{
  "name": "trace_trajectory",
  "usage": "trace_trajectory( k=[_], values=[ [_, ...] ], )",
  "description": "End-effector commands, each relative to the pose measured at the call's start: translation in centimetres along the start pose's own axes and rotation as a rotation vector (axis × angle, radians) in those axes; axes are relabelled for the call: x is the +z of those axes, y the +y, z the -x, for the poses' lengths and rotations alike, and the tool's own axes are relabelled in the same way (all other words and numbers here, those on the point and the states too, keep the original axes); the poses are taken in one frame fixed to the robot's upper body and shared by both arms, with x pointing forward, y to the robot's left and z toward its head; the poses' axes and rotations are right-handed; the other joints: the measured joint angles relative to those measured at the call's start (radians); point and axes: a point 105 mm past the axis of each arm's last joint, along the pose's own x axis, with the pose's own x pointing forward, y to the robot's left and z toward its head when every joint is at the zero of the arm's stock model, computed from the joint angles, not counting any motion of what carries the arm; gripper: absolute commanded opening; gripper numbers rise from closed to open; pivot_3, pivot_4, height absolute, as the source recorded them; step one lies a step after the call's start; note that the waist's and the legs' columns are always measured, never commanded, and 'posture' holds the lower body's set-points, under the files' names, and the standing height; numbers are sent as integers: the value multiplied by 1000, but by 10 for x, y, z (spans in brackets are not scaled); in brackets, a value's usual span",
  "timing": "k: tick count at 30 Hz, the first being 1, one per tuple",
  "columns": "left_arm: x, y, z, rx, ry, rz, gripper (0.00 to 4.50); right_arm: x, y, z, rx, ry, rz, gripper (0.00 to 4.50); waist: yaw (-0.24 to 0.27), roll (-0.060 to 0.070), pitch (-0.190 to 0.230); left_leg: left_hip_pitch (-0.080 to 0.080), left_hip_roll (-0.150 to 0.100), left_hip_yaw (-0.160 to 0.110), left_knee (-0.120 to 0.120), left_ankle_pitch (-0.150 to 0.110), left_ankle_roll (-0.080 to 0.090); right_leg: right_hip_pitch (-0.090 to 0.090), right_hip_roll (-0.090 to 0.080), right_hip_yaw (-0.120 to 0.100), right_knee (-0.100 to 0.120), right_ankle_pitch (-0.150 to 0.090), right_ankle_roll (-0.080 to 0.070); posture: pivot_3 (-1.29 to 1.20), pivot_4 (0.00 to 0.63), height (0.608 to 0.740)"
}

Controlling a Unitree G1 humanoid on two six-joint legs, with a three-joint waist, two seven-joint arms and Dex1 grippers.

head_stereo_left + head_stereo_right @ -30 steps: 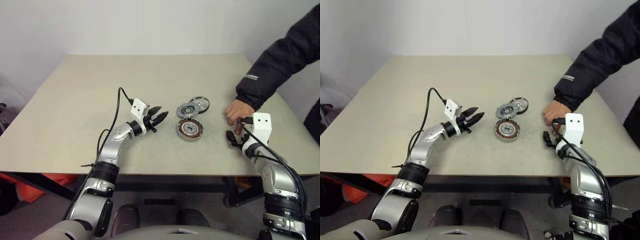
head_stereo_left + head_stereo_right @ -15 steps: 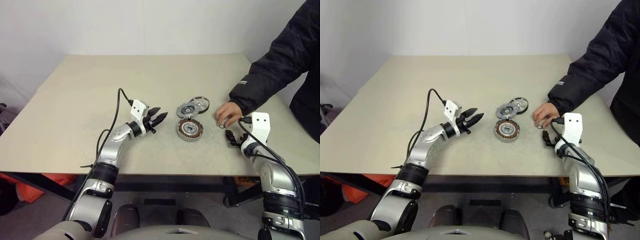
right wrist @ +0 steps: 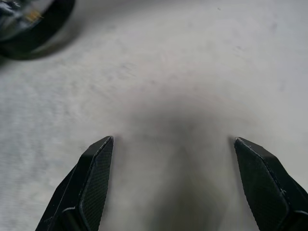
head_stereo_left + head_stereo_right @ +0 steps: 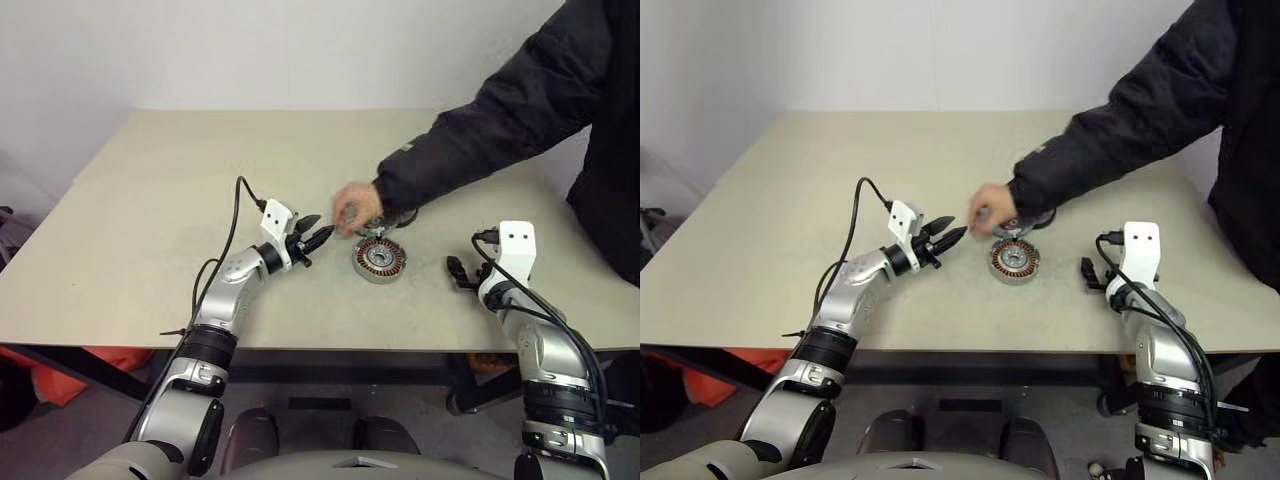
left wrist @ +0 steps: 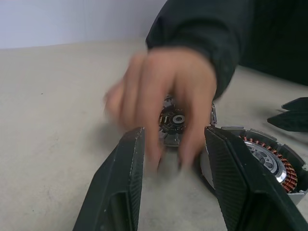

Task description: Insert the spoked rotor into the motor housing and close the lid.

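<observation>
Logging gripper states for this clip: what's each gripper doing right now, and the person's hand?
Left gripper: open, holding nothing.
Right gripper: wide open, holding nothing.
Person's hand: over the parts beside the motor housing; what it holds cannot be told.

table (image 4: 150,200): beige, flat top, its bare surface spreading wide toward 9 and 12 o'clock
wall (image 4: 250,50): plain white, behind the table's far edge at 12 o'clock
person's sleeve (image 4: 480,130): black, entering from 2 o'clock and reaching across the table toward its middle
person's hand (image 4: 355,208): blurred, at the sleeve's end, over the table's centre
orange thing (image 4: 45,375): under the table's edge at 8 o'clock
</observation>
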Motion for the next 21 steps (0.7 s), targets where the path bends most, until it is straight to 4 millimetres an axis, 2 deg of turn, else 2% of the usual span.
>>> trace_trajectory(
  k=[1, 8, 12, 14, 17, 21],
  values=[
    [15, 1, 0, -2, -52, -42, 2071, 35, 12, 2, 52, -138, 17, 4500, 0, 0, 0, 0, 0, 0, 0, 0, 0, 0, 0, 0, 0, 0, 0, 0, 0, 740],
    [14, 4, 4, 12, -45, -48, 2071, 69, 24, 6, 102, -274, 31, 4500, 0, 0, 0, 0, 0, 0, 0, 0, 0, 0, 0, 0, 0, 0, 0, 0, 0, 740],
    [15, 19, 15, 66, -35, -68, 2071, 92, 56, 15, 256, -362, 67, 4500, -2, 0, 0, 0, 0, 0, 0, 0, 0, 0, 0, 0, 0, 0, 0, 0, 0, 740],
    [15, 24, 18, 85, -33, -73, 2071, 95, 66, 18, 308, -378, 79, 4500, -1, 0, 0, 0, 1, 0, -1, 0, 0, 0, 1, 0, 0, 0, 0, 0, 0, 740],
    [14, 39, 32, 142, -20, -97, 2071, 95, 96, 22, 437, -385, 126, 4500, -1, 0, 0, 0, 0, 0, -1, 0, 0, 0, 0, 0, 0, 0, 0, 0, 0, 740],
    [17, 50, 46, 166, -4, -124, 2071, 94, 105, 18, 457, -400, 175, 4500, -1, 0, 0, 0, 1, 0, -1, 0, 0, -1, 1, 0, 0, 0, 0, 0, 0, 740]
  ],
)
